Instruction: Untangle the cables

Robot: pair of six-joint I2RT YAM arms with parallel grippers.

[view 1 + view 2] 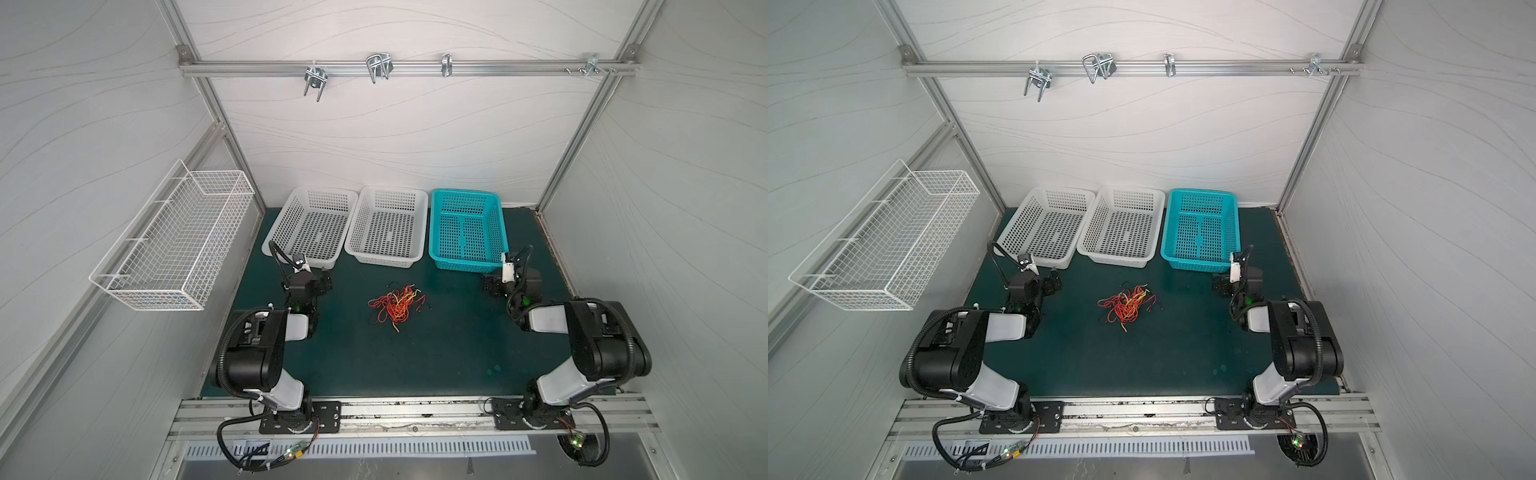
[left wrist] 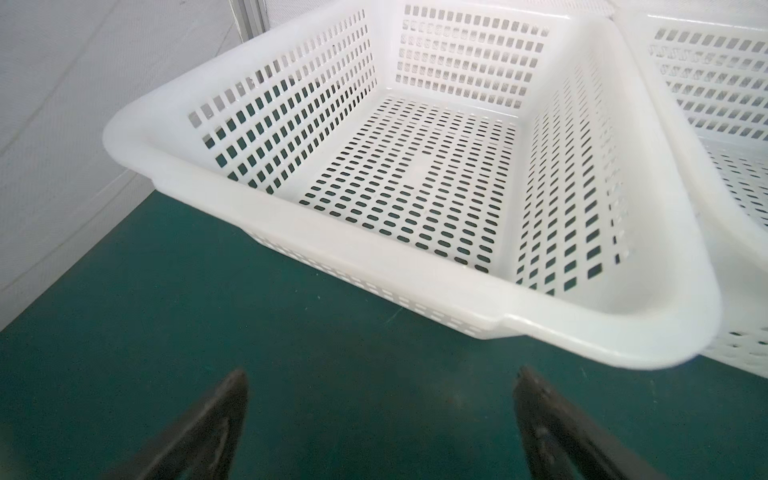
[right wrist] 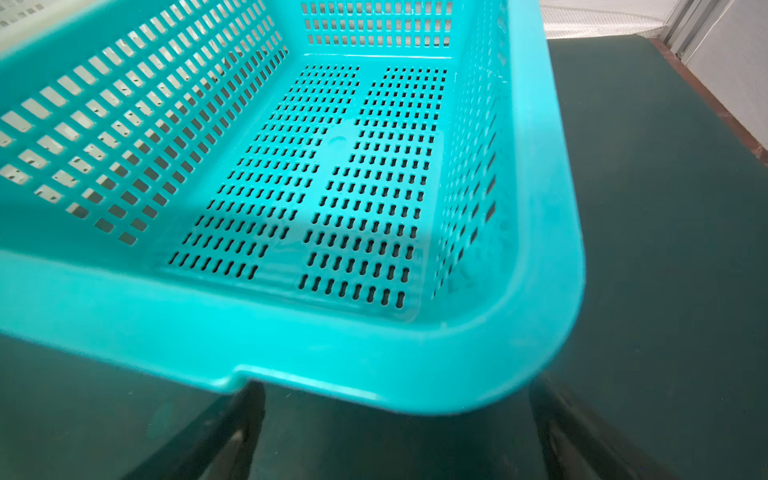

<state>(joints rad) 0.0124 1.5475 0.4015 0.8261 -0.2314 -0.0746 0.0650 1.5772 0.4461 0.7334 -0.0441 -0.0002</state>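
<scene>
The cables [image 1: 397,305] lie in one tangled heap of thin red, yellow and black wires in the middle of the green mat, seen in both top views [image 1: 1127,306]. Neither wrist view shows them. My left gripper [image 1: 325,279] hovers well to their left, open and empty; in the left wrist view [image 2: 381,376] its dark fingers [image 2: 232,399] stand wide apart over bare mat. On the other side, my right gripper [image 1: 491,286] is just as far from the heap. It is also open and empty [image 3: 397,417], its tips just in front of the teal basket's rim.
Three plastic baskets stand in a row at the back: a white one [image 1: 279,220] facing my left gripper [image 2: 374,257], a second white one [image 1: 424,226], and a teal one [image 1: 437,232] [image 3: 291,332]. A white wire basket [image 1: 174,249] hangs on the left wall.
</scene>
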